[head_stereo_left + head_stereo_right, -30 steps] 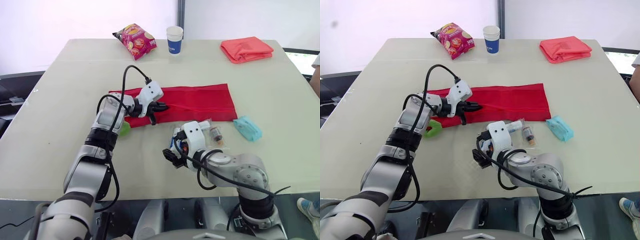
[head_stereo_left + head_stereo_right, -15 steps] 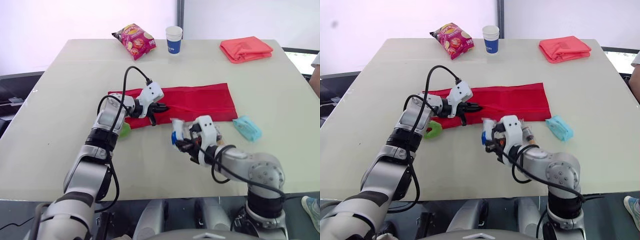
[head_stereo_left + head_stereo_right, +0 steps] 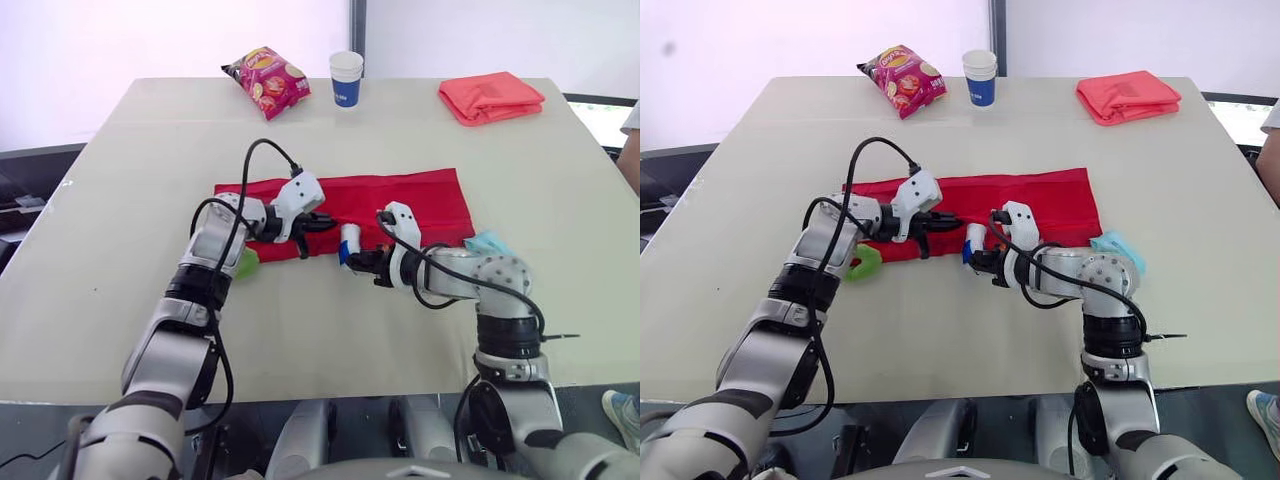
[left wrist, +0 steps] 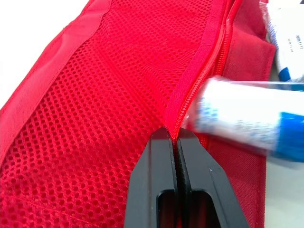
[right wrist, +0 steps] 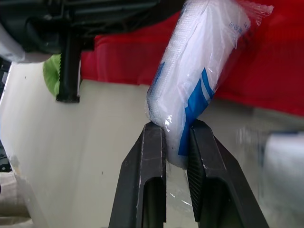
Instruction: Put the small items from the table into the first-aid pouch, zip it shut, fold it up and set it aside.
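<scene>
Right end effector [image 3: 358, 257] clamped on a white-and-blue packet [image 3: 346, 241], now carried from just in front of the red pouch [image 3: 400, 195] up to it mid-counter | left end effector [image 3: 324, 221] pinched together on the zipper edge | judgement: packet ready to slide in.

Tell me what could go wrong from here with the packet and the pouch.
The right gripper pinches only the end of the packet, so it may slip out.
The left gripper holds the pouch by a thin zipper edge; the opening looks narrow, so the packet may catch.
The right arm lies close to the teal packet and might push it.
</scene>
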`<state>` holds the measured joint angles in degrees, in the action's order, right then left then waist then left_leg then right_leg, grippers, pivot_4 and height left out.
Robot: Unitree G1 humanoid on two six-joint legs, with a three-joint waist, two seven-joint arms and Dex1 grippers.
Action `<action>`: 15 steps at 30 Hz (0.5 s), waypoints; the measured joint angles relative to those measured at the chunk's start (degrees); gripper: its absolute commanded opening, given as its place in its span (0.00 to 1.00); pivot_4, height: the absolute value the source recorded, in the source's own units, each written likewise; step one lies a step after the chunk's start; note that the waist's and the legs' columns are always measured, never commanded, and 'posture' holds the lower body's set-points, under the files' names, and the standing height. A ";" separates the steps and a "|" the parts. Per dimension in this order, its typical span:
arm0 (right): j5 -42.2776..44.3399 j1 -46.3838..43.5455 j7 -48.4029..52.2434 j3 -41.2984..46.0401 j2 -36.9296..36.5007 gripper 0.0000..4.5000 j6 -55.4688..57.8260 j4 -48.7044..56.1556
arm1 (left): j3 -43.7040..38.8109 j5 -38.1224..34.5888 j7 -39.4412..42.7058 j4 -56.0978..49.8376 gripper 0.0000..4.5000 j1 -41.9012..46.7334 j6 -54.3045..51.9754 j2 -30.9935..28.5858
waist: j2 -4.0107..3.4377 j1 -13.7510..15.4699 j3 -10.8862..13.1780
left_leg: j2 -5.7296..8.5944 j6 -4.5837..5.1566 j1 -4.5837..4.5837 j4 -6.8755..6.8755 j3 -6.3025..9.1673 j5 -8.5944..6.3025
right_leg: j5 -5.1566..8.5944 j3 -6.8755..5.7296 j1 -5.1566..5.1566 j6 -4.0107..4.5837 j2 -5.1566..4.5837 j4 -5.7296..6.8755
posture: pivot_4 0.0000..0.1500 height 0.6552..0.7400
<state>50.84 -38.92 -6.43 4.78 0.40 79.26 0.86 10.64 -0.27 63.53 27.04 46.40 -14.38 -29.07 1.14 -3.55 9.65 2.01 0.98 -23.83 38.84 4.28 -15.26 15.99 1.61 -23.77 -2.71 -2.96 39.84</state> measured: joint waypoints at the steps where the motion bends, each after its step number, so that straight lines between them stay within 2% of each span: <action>1: -0.73 -0.80 0.92 -0.58 -0.23 0.02 -0.59 -1.02 | -0.02 0.00 0.03 -0.34 0.00 -0.25 0.17 -0.09 | 0.00 -0.11 0.00 | 0.00 0.00 0.00 0.00 0.00 0.00 | 0.00 0.00 -0.01 0.00 0.00 0.00 | 1.00 1.00; 10: -16.08 -10.98 19.28 -17.33 -5.85 0.02 -12.51 -15.12 | -1.03 0.03 0.06 -2.92 0.00 -3.78 3.55 -1.28 | -0.12 -0.86 -0.13 | -0.02 -0.01 0.12 -0.03 -0.06 0.00 | 0.00 0.01 0.00 0.00 0.00 0.02 | 1.00 1.00; 15: -23.44 -15.90 27.50 -22.75 -6.83 0.02 -19.26 -22.31 | -1.19 0.04 0.07 -3.41 0.00 -4.00 5.24 -1.40 | -0.19 -0.74 -0.32 | -0.03 -0.01 0.12 -0.02 -0.03 0.01 | 0.00 -0.02 0.02 0.00 -0.01 0.02 | 1.00 1.00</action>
<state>27.39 -54.82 21.07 -17.97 -6.43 60.00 -21.45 9.45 -0.23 63.60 23.63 42.41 -9.14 -30.47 0.95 -4.29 9.33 1.98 0.96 -23.71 38.82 4.25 -15.25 15.99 1.59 -23.74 -2.71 -2.97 39.86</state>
